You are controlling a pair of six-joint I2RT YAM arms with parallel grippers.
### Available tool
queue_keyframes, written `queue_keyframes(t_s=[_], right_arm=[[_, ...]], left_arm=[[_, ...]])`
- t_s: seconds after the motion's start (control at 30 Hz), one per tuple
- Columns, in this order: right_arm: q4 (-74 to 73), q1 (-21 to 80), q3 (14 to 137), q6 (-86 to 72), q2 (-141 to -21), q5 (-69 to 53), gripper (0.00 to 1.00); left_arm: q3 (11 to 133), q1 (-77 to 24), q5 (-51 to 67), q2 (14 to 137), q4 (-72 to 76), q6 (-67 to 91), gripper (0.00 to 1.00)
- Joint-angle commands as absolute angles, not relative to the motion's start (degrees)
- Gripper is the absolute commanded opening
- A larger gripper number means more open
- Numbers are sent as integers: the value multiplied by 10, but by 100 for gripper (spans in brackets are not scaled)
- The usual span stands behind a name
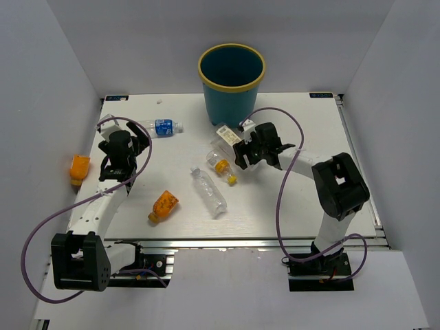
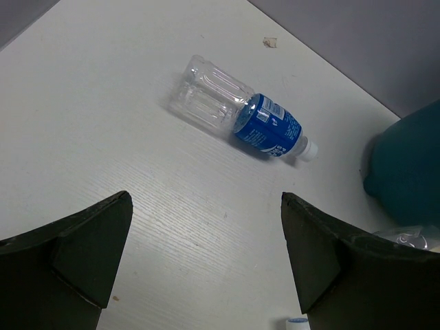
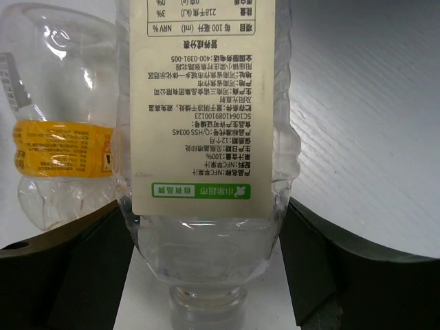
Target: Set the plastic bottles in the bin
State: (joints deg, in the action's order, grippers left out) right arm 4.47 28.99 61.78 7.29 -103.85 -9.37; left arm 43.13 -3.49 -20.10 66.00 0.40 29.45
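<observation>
As far as the views show, nothing has gone in yet. The round teal-blue plastic bin with the yellow rim (image 1: 231,81) stands at 12 o'clock on the white desk (image 1: 254,206), and from above its inside shows only bare teal. Six plastic bottles lie outside it, all on their sides.

The right jaws are on the first one. They straddle the clear bottle with the cream printed label (image 3: 203,103), which lies near the bin's foot, at about 6 o'clock from it. The jaws stand close against both its flanks, but I cannot tell whether they already grip it. The bottle looks to be resting on the desk. Just beside it, toward 7 o'clock, lies a small clear bottle with a yellow band and yellow cap (image 1: 221,165).

The left jaws gape wide and hold nothing. They hover near the clear bottle with the blue label and pale cap (image 2: 265,127), which lies at 10 o'clock on the desk.

A long clear bottle without a label (image 1: 208,192) lies close to the middle, a little toward 6 o'clock. One stubby orange bottle (image 1: 163,206) lies at 8 o'clock. A second stubby orange bottle (image 1: 79,168) is at 9 o'clock by the desk's edge, and I cannot tell whether it is on the desk or just off it.

I judge the task to be barely begun. All six bottles are left to carry, and the one at the edge is likely the awkward reach.
</observation>
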Motion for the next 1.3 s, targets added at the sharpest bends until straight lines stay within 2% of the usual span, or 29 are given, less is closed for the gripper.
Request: queue_keyframes(t_s=[0.0, 0.03, 0.23, 0.4, 0.53, 0.67, 0.8, 0.93, 1.07, 1.13, 1.17, 1.27], right_arm=[[93, 294, 622, 80, -1003, -121, 53], [111, 293, 613, 85, -982, -127, 48], [135, 297, 584, 100, -908, -200, 47], [102, 303, 633, 125, -861, -297, 46], [135, 303, 692, 122, -849, -300, 44], [107, 302, 856, 108, -916, -231, 41], [140, 294, 965, 74, -987, -94, 43], [167, 284, 1057, 69, -1074, -38, 48], [164, 278, 1159, 75, -1164, -4, 46], [143, 277, 1223, 84, -1213, 16, 55], [135, 276, 1243, 87, -1225, 30, 66], [118, 274, 1260, 96, -1236, 6, 89]], left_arm=[[454, -37, -206, 657, 3, 289, 98], [454, -36, -207, 657, 3, 289, 98], [454, -37, -203, 659, 4, 289, 98], [455, -37, -203, 657, 3, 289, 98], [454, -36, -205, 654, 3, 288, 98], [454, -37, -207, 653, 3, 288, 98], [454, -37, -218, 652, -13, 287, 98], [454, -36, -219, 656, -13, 285, 98], [456, -37, -214, 658, -13, 281, 98], [457, -36, -211, 659, -14, 279, 98], [458, -36, -207, 659, -14, 279, 98], [457, -37, -196, 657, -11, 273, 98]])
